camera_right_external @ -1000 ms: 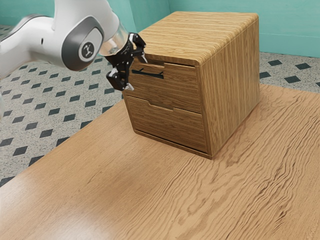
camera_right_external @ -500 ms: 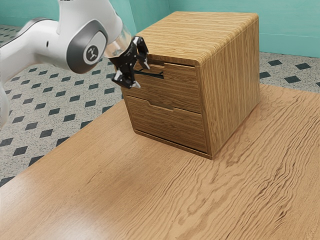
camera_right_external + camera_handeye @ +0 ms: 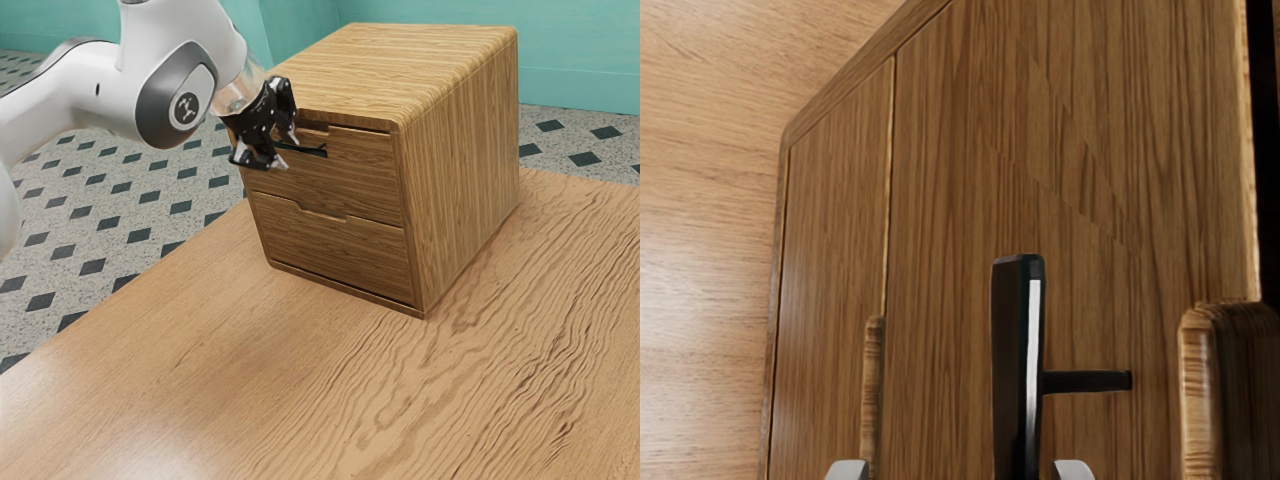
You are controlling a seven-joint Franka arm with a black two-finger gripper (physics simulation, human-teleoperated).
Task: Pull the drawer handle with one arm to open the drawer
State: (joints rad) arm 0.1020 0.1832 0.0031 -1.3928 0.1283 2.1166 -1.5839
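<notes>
A wooden cabinet [image 3: 440, 90] with two drawers stands on the table. The top drawer [image 3: 340, 175] sits flush in the cabinet front and carries a black bar handle [image 3: 305, 149]. My gripper [image 3: 272, 133] is at the end of that handle nearest the exterior view's left, open, with one finger above the bar and one below. In the wrist view the black handle [image 3: 1018, 370] stands close in front of the hand, between my two fingertips [image 3: 1072, 467], and neither pad presses on it.
The lower drawer [image 3: 335, 240] sits shut under the top one and has a notch instead of a handle. The wooden table [image 3: 300, 400] stretches wide in front of the cabinet. A tiled floor [image 3: 90, 220] lies beyond the table's edge.
My hand has moved toward the exterior view's right and slightly down, from beside the cabinet's corner to the handle's end, so the open fingers now straddle the bar. The drawer has not moved.
</notes>
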